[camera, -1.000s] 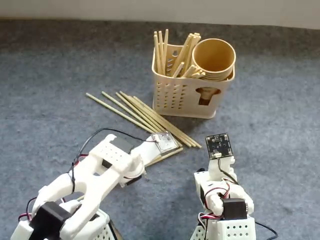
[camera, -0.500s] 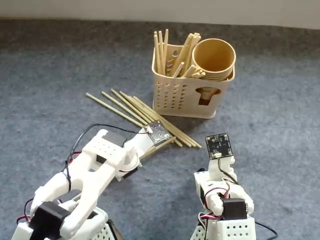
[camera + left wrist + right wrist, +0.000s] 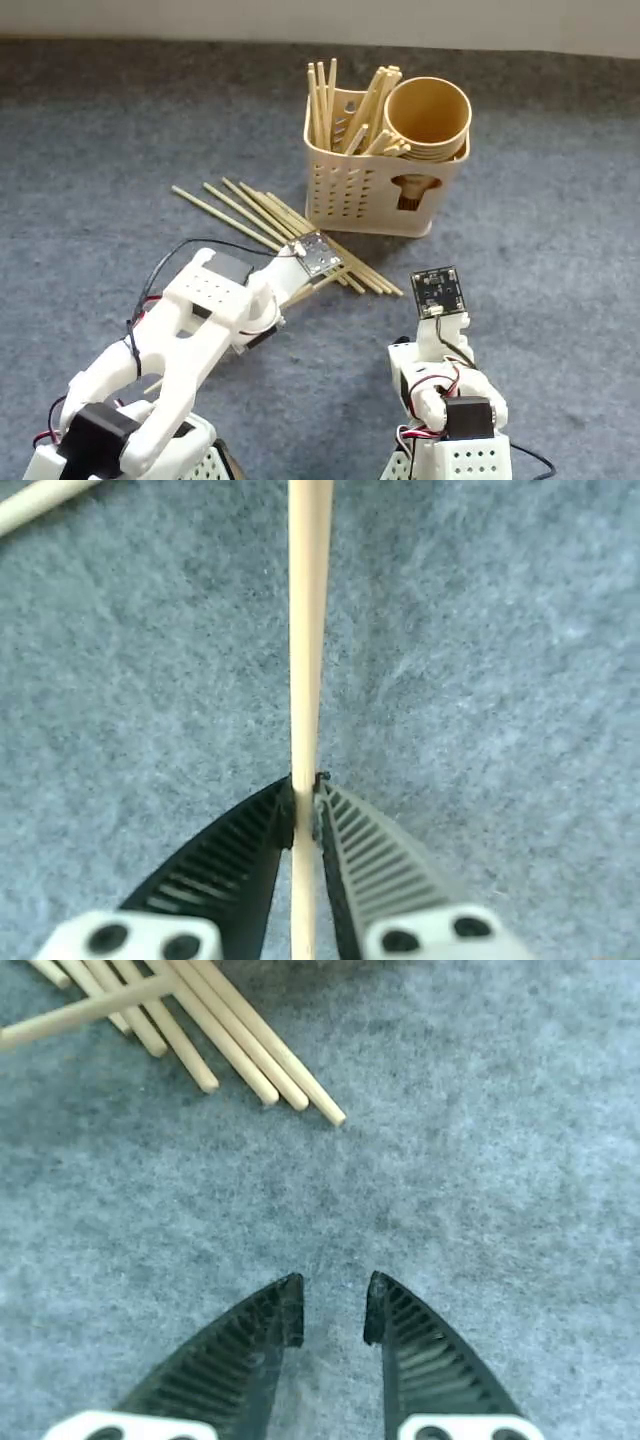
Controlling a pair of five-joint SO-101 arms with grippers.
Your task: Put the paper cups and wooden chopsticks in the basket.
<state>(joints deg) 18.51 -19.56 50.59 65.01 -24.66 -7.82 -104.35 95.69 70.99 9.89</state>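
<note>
Clamping one wooden chopstick: left gripper has its jaws pinched tight on it, and the stick runs straight out past the tips, over the carpet.

Right gripper is parted by a narrow gap with nothing between the jaws. It sits low over the carpet, near the ends of the loose chopsticks.

Surface is a grey-blue short-pile carpet across the whole work area. A pale strip runs along the far edge; can't tell whether it is wall or floor.

Cream perforated basket stands upright toward the far side. Paper cups are stacked in one side of it, and a bundle of upright chopsticks fills the other.

Loose chopsticks lie fanned on the carpet between the basket and the left arm, whose wrist is over the pile. Right arm is folded back, well apart from the basket.
</note>
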